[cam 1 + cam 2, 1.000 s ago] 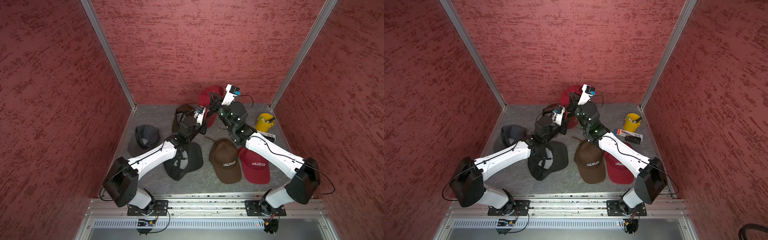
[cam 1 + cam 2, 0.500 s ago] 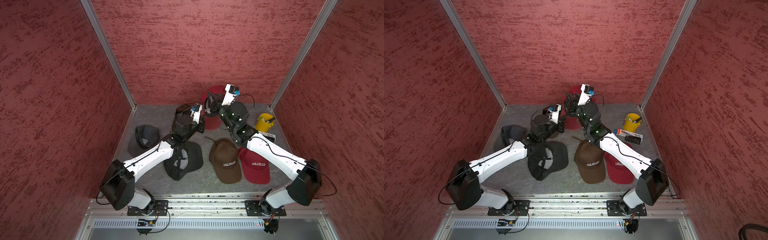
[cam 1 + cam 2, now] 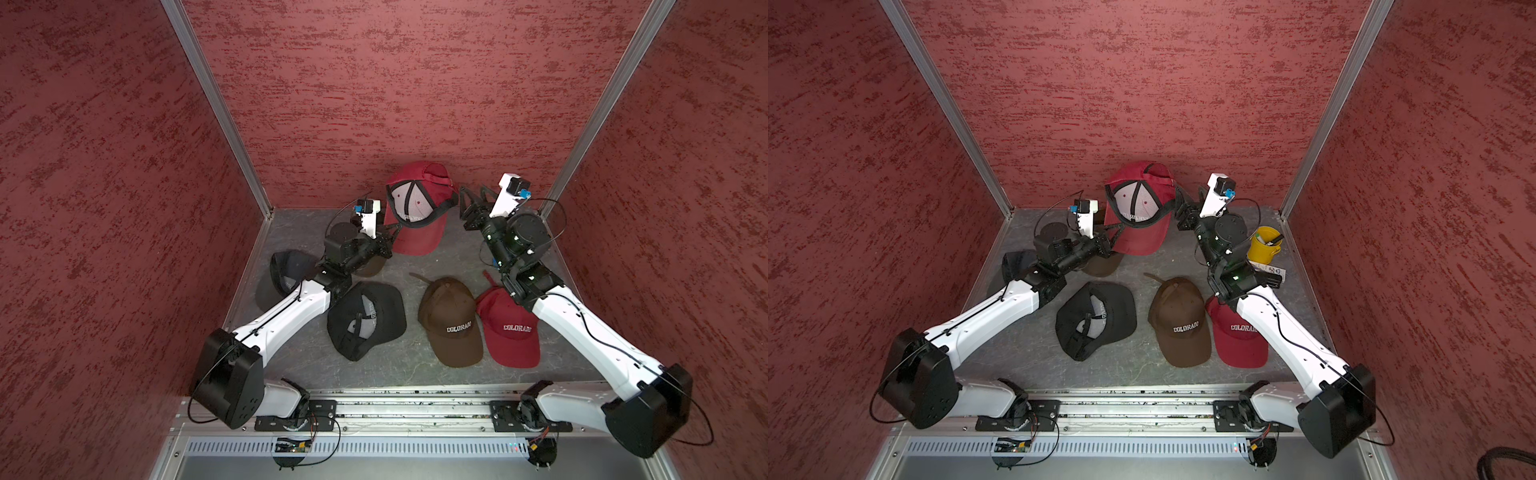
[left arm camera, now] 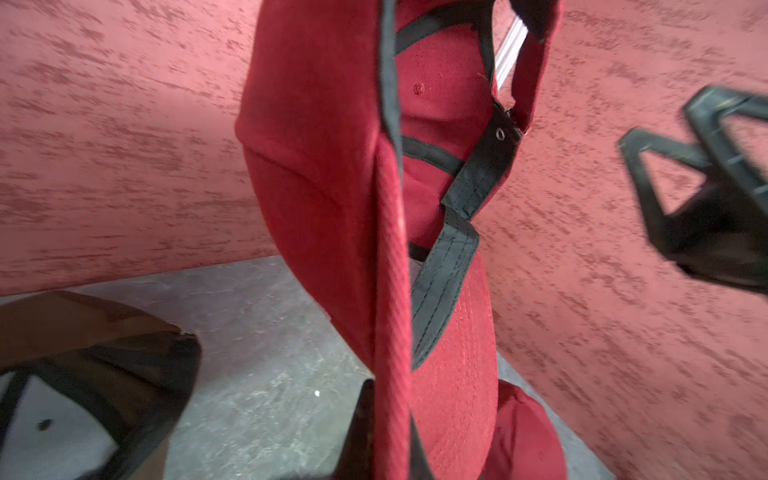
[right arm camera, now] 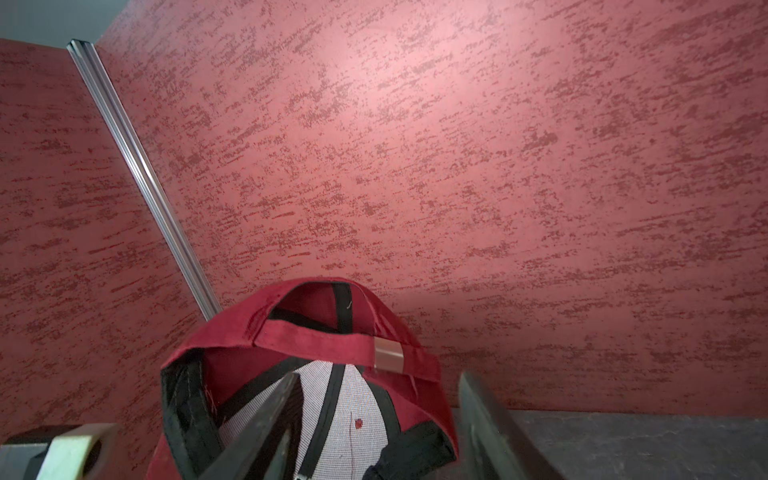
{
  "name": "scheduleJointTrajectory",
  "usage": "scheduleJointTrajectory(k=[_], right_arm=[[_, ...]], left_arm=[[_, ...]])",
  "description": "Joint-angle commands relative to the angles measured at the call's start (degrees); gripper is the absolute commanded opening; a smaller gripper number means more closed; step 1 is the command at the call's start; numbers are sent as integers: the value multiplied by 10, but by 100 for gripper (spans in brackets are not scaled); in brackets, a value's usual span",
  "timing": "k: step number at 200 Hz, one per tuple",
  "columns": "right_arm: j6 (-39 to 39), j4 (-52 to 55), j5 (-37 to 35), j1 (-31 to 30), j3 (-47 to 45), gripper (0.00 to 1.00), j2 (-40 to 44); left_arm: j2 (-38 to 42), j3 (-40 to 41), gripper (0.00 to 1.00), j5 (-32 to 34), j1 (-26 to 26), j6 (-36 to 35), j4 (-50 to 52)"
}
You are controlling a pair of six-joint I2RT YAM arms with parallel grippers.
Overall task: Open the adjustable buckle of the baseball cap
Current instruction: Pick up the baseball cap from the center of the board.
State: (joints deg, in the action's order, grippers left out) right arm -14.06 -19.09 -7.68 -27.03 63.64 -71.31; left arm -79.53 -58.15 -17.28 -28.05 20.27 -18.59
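Observation:
A red baseball cap (image 3: 415, 208) (image 3: 1138, 199) hangs in the air by the back wall, its inside facing the top views. My left gripper (image 3: 395, 227) (image 4: 390, 436) is shut on the edge of its brim. The right gripper (image 3: 467, 203) (image 5: 374, 428) stands open just right of the cap, touching nothing. In the right wrist view the rear strap (image 5: 316, 340) runs through a closed metal buckle (image 5: 388, 353), a little beyond the fingertips (image 5: 257, 424). That open gripper (image 4: 706, 187) also shows in the left wrist view.
On the grey floor lie a brown cap (image 3: 451, 324), a red COLORADO cap (image 3: 509, 332), a black cap (image 3: 365, 320), a dark cap (image 3: 286, 270) at the left and a brown cap (image 3: 370, 266) under my left wrist. A yellow cup (image 3: 1264, 243) stands at the right. Red walls close three sides.
My right gripper has opened, let go of the cap and pulled back to the right. The left gripper has shut on the brim and risen a little, holding the cap.

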Motion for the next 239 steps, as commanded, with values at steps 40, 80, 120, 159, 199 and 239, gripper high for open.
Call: scheduleJointTrajectory(k=[40, 80, 120, 159, 199, 239], right_arm=[[0, -23, 84, 11, -28, 63, -27], [39, -32, 73, 16, -32, 64, -27], [70, -30, 39, 18, -46, 64, -18], [107, -42, 60, 20, -60, 62, 8], [138, -58, 71, 20, -94, 59, 44], [168, -62, 19, 20, -116, 53, 67]], left_arm=[[15, 30, 0, -99, 19, 69, -114], [19, 38, 0, -120, 23, 74, -119], [17, 41, 0, -142, 28, 81, -143], [13, 38, 0, -143, 30, 80, -140], [11, 32, 0, -140, 30, 76, -135], [7, 30, 0, -140, 30, 76, -138]])
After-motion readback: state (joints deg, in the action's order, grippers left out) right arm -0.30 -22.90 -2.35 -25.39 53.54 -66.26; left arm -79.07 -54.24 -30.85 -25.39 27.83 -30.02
